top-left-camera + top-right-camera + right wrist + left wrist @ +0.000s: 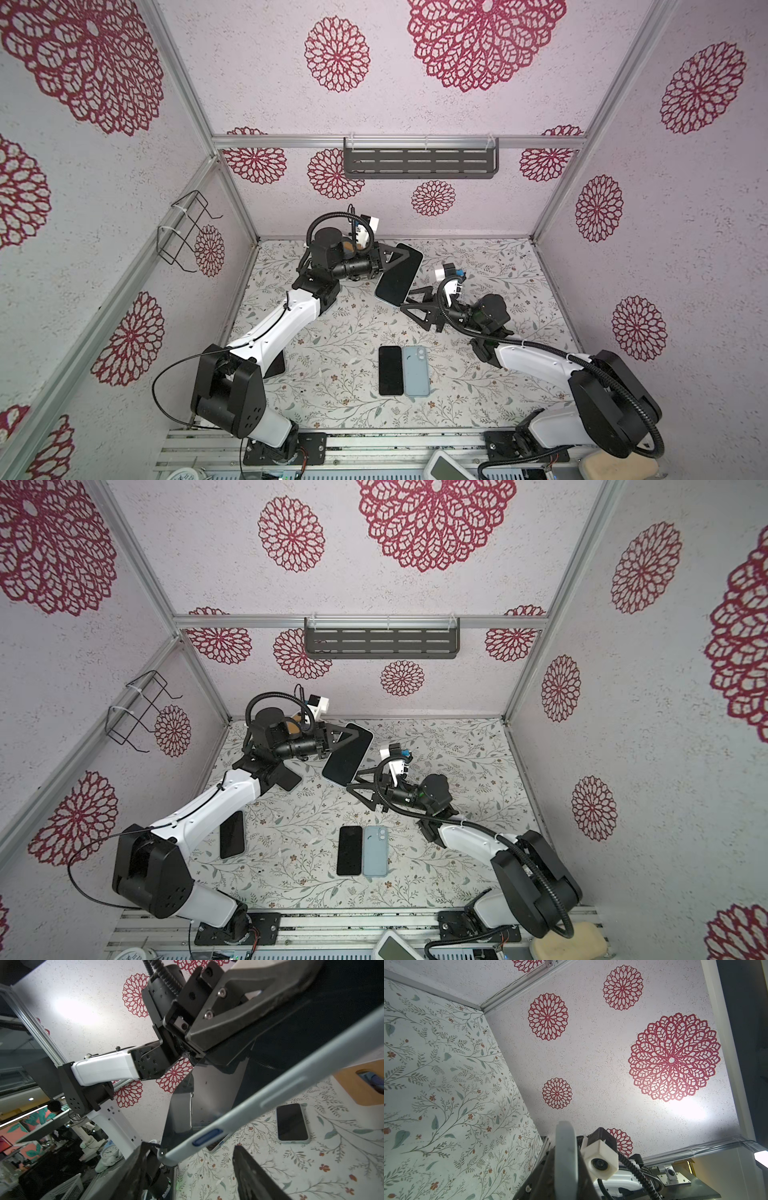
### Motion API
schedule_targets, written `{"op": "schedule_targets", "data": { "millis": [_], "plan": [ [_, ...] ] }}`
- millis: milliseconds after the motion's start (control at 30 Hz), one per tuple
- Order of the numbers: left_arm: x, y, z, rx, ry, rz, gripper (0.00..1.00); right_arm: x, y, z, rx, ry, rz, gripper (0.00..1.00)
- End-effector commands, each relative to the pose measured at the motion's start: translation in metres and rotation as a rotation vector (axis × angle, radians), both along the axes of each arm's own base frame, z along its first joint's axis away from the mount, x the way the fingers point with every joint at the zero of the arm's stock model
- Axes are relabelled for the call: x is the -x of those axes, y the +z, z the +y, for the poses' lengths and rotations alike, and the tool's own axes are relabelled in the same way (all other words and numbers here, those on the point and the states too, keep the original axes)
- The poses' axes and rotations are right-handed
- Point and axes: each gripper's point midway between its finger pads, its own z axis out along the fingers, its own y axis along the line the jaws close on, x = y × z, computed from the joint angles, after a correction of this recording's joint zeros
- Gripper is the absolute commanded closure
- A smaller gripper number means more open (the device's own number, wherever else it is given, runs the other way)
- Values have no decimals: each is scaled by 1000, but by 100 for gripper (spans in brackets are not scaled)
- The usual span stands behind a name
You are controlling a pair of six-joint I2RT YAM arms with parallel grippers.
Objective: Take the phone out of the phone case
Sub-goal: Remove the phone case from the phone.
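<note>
Pale blue phone case [291, 1082], with the phone [400, 274] seated in it, hangs clear of the table [332, 332], clamped by the left gripper [401, 254]. The left jaws are closed face-to-back on the end of the device farther from the right gripper [406, 304]. The dark screen side shows in both top views.

Key relation: the long axis of the device runs from the left grip out toward the right gripper, so the free end lies directly ahead of the right fingertips. In the right wrist view, the side edge of the case and its end corner pass between the right fingers [249, 1174], which stand partly apart. Contact between a finger and the corner cannot be confirmed.

Arm roles, as judged: the left arm serves as the fixture. The right arm is nearer the free corner and is placed to peel the rim.

Requirement for the next move: pinch the case lip only, not the phone, and draw that corner back off the phone. Risk: the device twists in the left jaws.
</note>
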Motion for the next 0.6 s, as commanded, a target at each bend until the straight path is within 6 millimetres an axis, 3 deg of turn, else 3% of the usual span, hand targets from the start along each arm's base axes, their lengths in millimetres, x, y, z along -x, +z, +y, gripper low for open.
{"op": "schedule_targets", "data": {
  "millis": [0, 567],
  "plan": [
    [5, 24, -1, 28, -14, -90, 100, 12, 31, 2, -69, 46, -86, 40],
    [3, 23, -1, 25, -9, -90, 100, 18, 29, 9, -82, 93, -68, 68]
  ]
}}
